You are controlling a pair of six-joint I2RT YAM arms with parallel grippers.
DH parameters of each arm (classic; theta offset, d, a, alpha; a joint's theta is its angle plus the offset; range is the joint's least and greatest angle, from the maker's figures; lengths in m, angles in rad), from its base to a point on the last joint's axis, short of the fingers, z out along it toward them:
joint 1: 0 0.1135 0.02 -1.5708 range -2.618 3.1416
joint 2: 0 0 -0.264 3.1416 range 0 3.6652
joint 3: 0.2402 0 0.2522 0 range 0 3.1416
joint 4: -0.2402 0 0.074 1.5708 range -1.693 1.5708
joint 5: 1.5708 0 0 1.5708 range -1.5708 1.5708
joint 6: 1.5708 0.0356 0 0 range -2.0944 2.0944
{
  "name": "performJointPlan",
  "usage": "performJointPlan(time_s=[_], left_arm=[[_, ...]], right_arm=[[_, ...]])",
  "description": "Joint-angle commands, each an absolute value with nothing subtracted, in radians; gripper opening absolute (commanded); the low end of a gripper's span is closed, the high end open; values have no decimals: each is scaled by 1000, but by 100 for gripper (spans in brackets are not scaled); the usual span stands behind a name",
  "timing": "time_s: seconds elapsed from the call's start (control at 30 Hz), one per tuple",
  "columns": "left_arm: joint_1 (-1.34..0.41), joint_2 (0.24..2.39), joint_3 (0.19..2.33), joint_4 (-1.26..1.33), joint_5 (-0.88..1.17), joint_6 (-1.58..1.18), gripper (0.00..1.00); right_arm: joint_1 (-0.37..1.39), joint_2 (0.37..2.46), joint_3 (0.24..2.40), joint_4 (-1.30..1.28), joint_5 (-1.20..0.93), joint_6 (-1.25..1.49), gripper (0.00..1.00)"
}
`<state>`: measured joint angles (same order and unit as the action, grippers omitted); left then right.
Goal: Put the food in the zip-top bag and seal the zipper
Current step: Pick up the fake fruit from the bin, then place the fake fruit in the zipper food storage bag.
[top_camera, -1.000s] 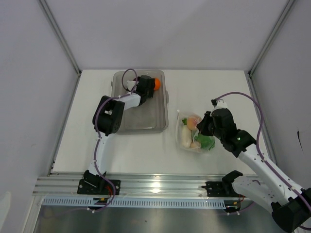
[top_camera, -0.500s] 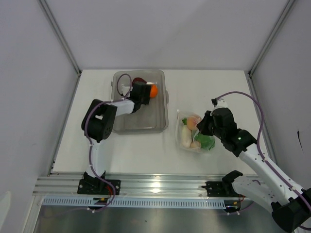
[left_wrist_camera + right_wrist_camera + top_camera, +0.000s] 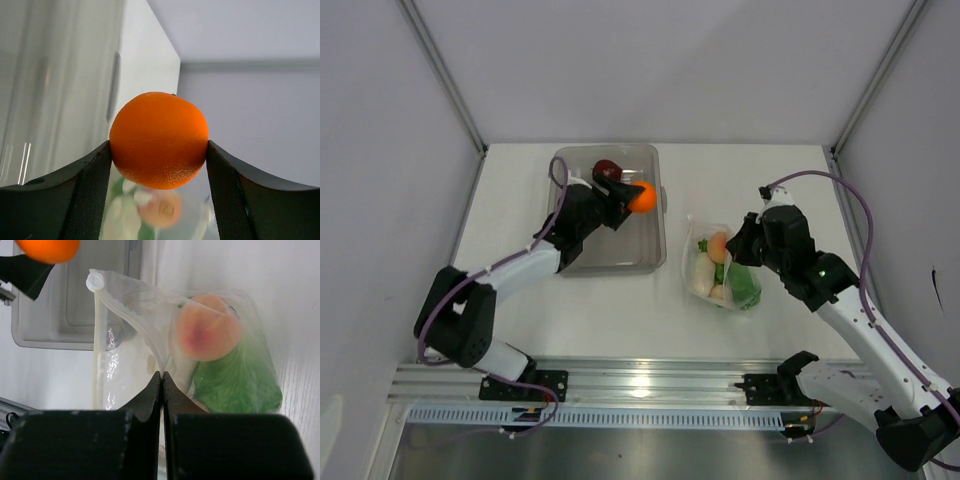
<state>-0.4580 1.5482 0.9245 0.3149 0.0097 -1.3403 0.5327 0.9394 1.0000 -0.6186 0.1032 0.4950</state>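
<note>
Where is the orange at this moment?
In the top view the orange is held by the left gripper, over the right side of the grey tray, near the dark red bulb.

Lying flat on a white table (image 3: pixel 610 300), toward its far left: a rigid grey translucent tray (image 3: pixel 638 250), rectangular, rounded at the corners, long sides running away from the near edge. Nearer than the tray and well apart from it, along the table's front: a ribbed aluminium rail (image 3: pixel 650 380), with a white slotted strip (image 3: pixel 650 417) just in front. Beyond the tray and to either side of it: plain pale walls (image 3: pixel 660 60), met by slanting metal posts (image 3: pixel 442 72).
</note>
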Motion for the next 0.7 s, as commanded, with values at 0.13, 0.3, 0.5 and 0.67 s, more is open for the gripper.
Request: performJointPlan(time_s=[0.13, 0.3, 0.5, 0.67], left_arm=[[-604, 1287, 781, 344, 219, -1045, 1], [-716, 1220, 804, 298, 259, -976, 1], [-804, 1250, 833, 267, 270, -962, 1], [-856, 1282, 836, 253, 258, -951, 1]], right_arm=[[532, 948, 1045, -627, 86, 468, 0], [537, 965, 1042, -600, 54, 477, 0], [552, 968, 1042, -604, 67, 480, 0], [552, 965, 1060, -612, 72, 480, 0]])
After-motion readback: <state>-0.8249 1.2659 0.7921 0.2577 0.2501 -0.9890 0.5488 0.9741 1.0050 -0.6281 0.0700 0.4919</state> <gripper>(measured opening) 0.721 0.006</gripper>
